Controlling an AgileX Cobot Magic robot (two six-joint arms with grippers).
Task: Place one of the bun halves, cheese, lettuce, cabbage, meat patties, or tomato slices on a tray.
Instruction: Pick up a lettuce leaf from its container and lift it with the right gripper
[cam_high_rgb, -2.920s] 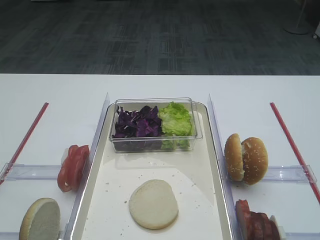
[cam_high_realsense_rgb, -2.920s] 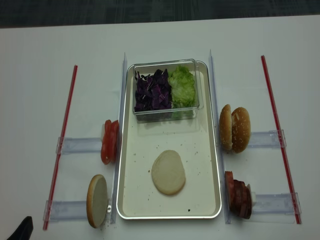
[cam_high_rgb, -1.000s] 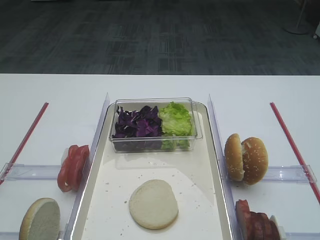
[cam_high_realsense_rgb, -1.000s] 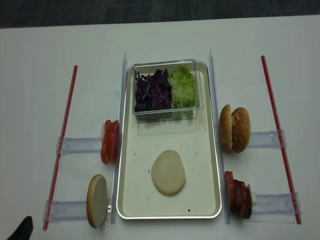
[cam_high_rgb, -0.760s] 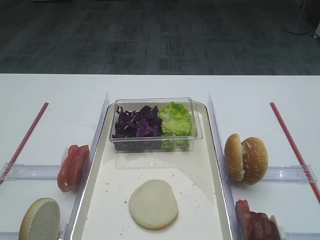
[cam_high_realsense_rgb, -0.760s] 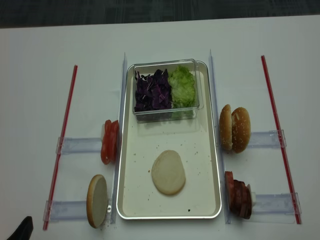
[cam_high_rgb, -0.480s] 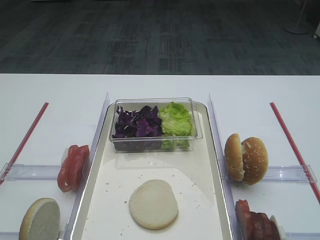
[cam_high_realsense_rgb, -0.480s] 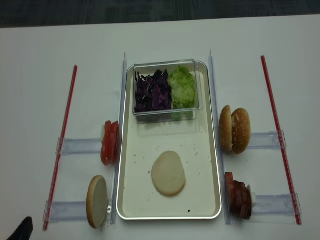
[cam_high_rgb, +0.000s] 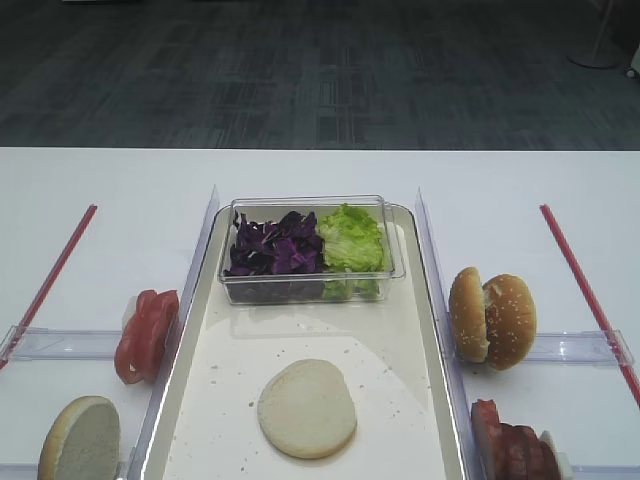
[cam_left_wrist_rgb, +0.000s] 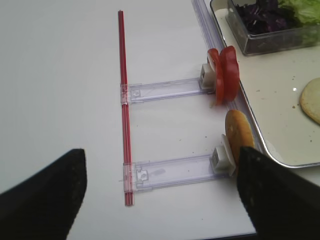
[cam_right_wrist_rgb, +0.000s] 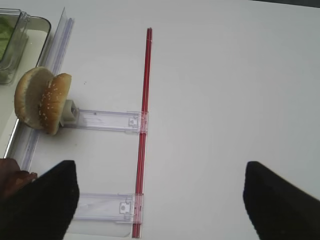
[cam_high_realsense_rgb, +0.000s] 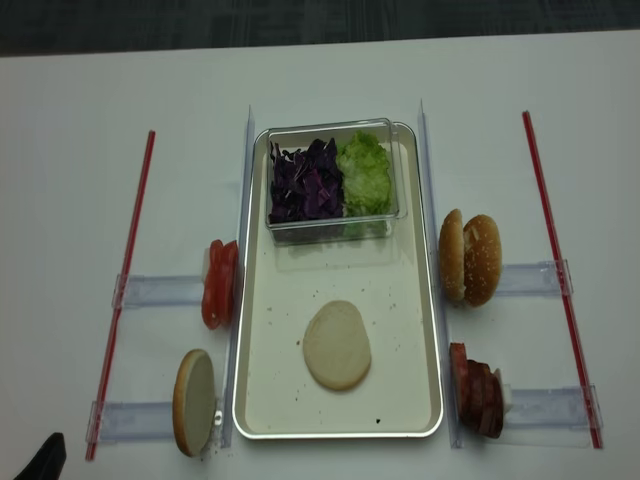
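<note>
The cream tray (cam_high_rgb: 300, 330) (cam_high_realsense_rgb: 320, 280) holds a flat whitish bun half (cam_high_rgb: 307, 408) (cam_high_realsense_rgb: 337, 345) near its front. Lettuce (cam_high_rgb: 350, 238) and purple cabbage (cam_high_rgb: 275, 245) fill a clear tub at the tray's back. Tomato slices (cam_high_rgb: 145, 335) (cam_left_wrist_rgb: 225, 72) and a standing bun half (cam_high_rgb: 80, 438) (cam_left_wrist_rgb: 236, 135) sit left of the tray. A sesame bun pair (cam_high_rgb: 492, 318) (cam_right_wrist_rgb: 42, 100) and meat patties (cam_high_rgb: 512, 445) (cam_right_wrist_rgb: 12, 177) sit on its right. My left gripper (cam_left_wrist_rgb: 160, 200) is open over bare table, left of the tray. My right gripper (cam_right_wrist_rgb: 160, 200) is open over bare table on the right. No cheese is in view.
Clear plastic rails (cam_high_realsense_rgb: 160, 290) (cam_high_realsense_rgb: 540, 275) hold the food beside the tray, and clear dividers flank its long sides. Red strips (cam_high_realsense_rgb: 125, 280) (cam_high_realsense_rgb: 555, 250) run along the outer left and right. The white table's far edge meets dark carpet (cam_high_rgb: 320, 70).
</note>
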